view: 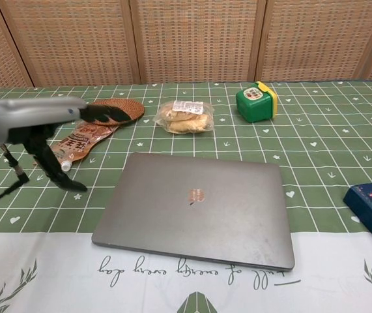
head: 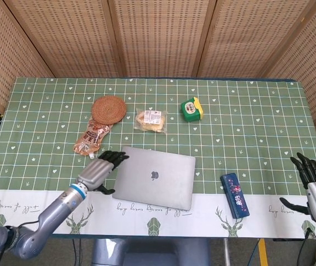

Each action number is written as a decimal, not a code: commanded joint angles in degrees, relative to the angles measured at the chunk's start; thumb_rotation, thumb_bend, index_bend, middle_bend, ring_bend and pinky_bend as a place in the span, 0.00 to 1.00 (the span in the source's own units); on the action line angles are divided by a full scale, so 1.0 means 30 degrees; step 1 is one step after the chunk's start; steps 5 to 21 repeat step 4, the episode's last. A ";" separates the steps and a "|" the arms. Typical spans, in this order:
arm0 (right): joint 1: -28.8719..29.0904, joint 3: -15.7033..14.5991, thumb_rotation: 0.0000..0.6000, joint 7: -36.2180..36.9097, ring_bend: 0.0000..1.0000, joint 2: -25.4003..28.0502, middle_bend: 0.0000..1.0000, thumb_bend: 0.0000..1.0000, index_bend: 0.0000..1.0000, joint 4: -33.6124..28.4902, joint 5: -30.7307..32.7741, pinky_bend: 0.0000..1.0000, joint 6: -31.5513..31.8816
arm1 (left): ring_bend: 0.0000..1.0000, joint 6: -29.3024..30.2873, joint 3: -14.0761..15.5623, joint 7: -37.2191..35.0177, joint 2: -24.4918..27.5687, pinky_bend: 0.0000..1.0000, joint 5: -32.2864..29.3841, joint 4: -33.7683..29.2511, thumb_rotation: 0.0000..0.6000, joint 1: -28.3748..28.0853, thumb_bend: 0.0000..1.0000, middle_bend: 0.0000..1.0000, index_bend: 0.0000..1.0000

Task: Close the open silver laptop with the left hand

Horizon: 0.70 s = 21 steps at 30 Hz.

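Observation:
The silver laptop [head: 155,177] [view: 197,207] lies flat on the table with its lid down, logo facing up. My left hand [head: 99,170] [view: 45,130] hovers just off the laptop's left edge, fingers spread, holding nothing and not touching the lid. My right hand [head: 311,185] hangs over the table's right front corner, fingers apart and empty; the chest view does not show it.
A brown snack packet [head: 91,138] lies right behind the left hand. A round woven coaster [head: 109,108], a bagged bread [head: 151,119] and a green box [head: 191,108] sit farther back. A blue case [head: 234,194] lies right of the laptop near the front edge.

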 commanded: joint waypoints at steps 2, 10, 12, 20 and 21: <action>0.0028 -0.0032 1.00 -0.0257 0.00 -0.0093 0.00 0.10 0.00 -0.0003 0.0018 0.00 -0.0067 | 0.00 0.9364 0.1993 0.3296 -0.0878 0.00 0.5273 0.1720 1.00 0.6177 0.16 0.00 0.00; 0.0014 -0.0045 1.00 -0.0402 0.00 -0.0130 0.00 0.10 0.00 -0.0022 -0.0011 0.00 -0.0023 | 0.00 1.0701 0.2216 0.3124 -0.0999 0.00 0.5947 0.2321 1.00 0.7512 0.16 0.00 0.00; 0.0014 -0.0045 1.00 -0.0402 0.00 -0.0130 0.00 0.10 0.00 -0.0022 -0.0011 0.00 -0.0023 | 0.00 1.0701 0.2216 0.3124 -0.0999 0.00 0.5947 0.2321 1.00 0.7512 0.16 0.00 0.00; 0.0014 -0.0045 1.00 -0.0402 0.00 -0.0130 0.00 0.10 0.00 -0.0022 -0.0011 0.00 -0.0023 | 0.00 1.0701 0.2216 0.3124 -0.0999 0.00 0.5947 0.2321 1.00 0.7512 0.16 0.00 0.00; 0.0014 -0.0045 1.00 -0.0402 0.00 -0.0130 0.00 0.10 0.00 -0.0022 -0.0011 0.00 -0.0023 | 0.00 1.0701 0.2216 0.3124 -0.0999 0.00 0.5947 0.2321 1.00 0.7512 0.16 0.00 0.00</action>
